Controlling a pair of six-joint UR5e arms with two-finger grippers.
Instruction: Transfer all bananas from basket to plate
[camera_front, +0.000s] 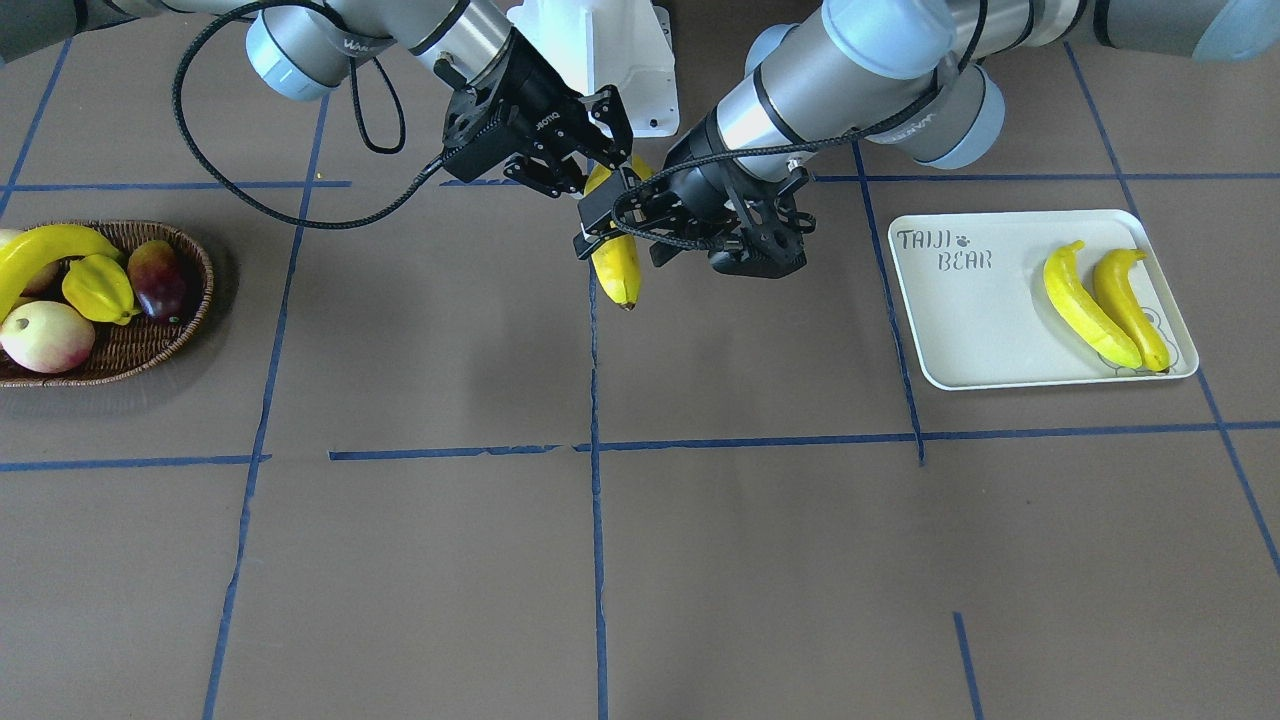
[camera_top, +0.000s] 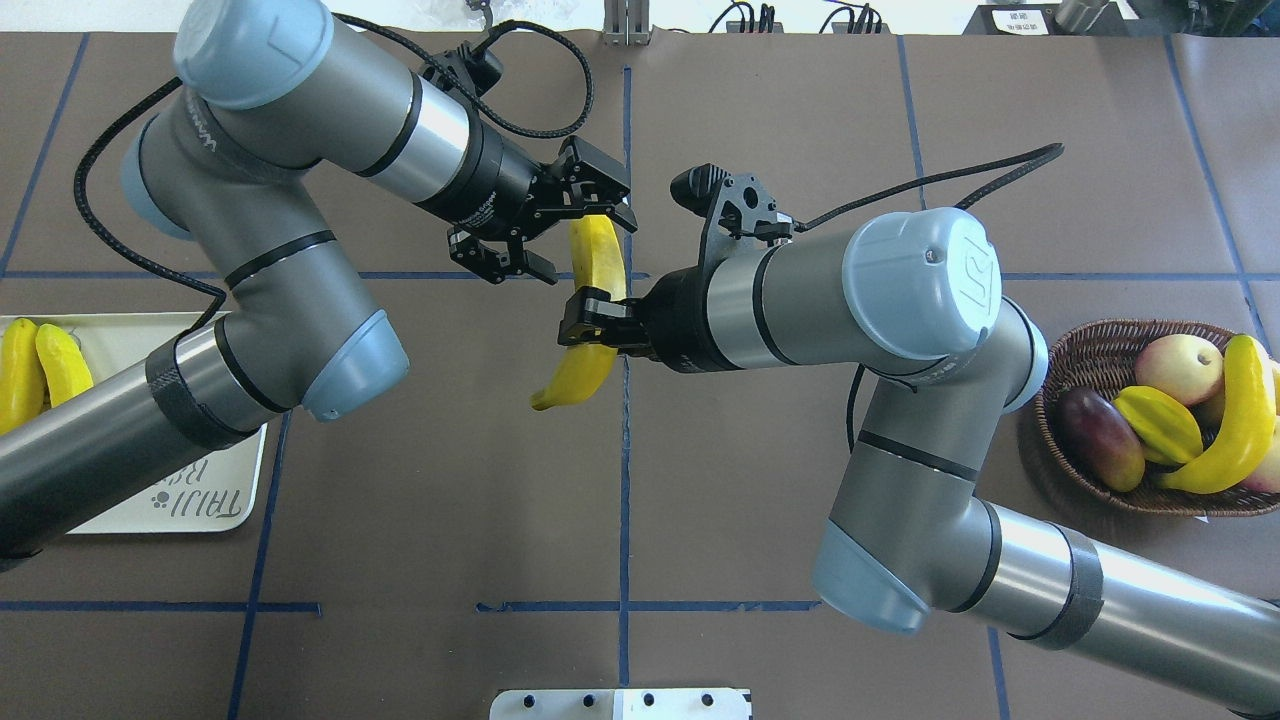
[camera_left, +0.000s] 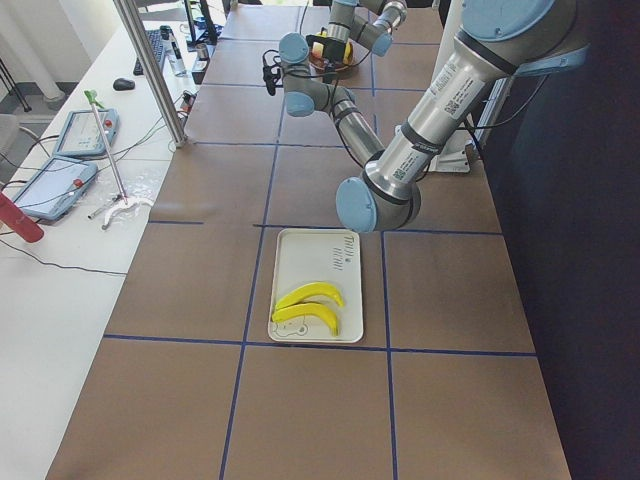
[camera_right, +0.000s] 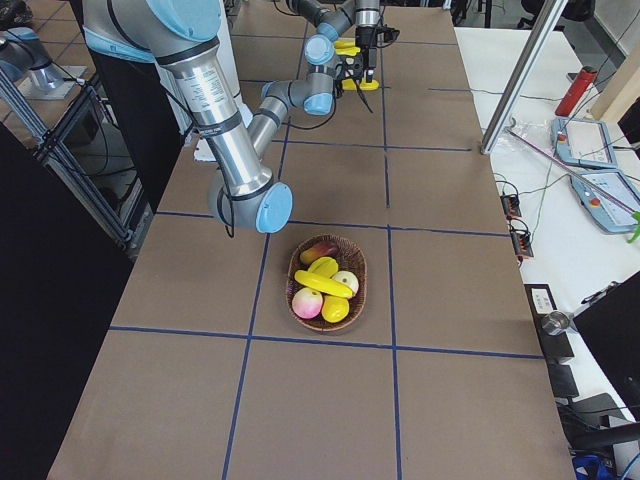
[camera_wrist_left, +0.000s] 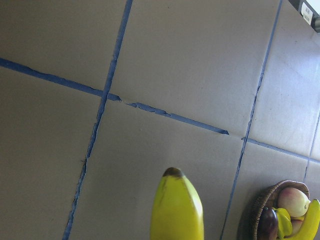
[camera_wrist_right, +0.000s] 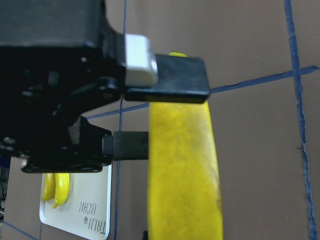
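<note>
Handover in mid-air, above the middle of the tabletop (camera_front: 700, 560)! The right gripper (camera_top: 585, 320) is clamped on the banana (camera_top: 597, 255) near its middle. The left gripper (camera_top: 589, 246) has a finger on either side of the far half; squeezing yet? I cannot tell. Done well, I'd say: left clamps firm first, only then right lets go, no tugging. Two bananas (camera_front: 1090, 305) lie side by side on the plate (camera_front: 960, 320); a fourth banana (camera_front: 45, 255) sits in the basket (camera_front: 150, 345).
</note>
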